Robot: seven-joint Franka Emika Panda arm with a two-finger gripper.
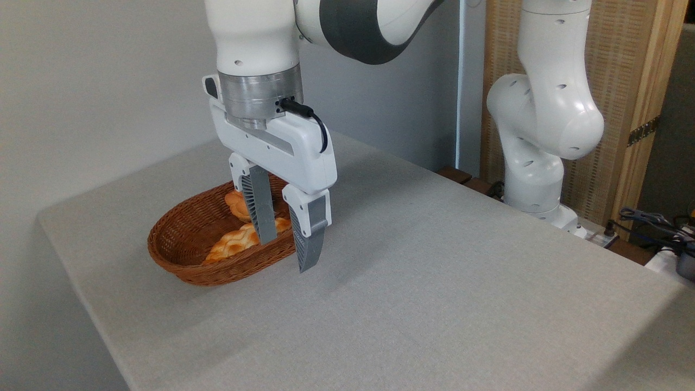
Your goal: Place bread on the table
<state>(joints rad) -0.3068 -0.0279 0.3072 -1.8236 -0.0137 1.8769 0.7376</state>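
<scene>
I see the arm (543, 119) rising from its base at the right, arching out of frame overhead and dropping back in at upper centre. My wrist points straight down. The gripper (286, 254) hangs with its two grey ribbed fingers (259, 209) spread apart, nothing between them, tips pointing downward.

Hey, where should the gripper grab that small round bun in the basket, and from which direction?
Grip the bun across its rounded sides, coming straight down from above. It lies low in the wicker basket, whose raised wall blocks a sideways approach, and the braided loaf lies close in front. The gripper is open; one finger partly hides the bun.
</scene>
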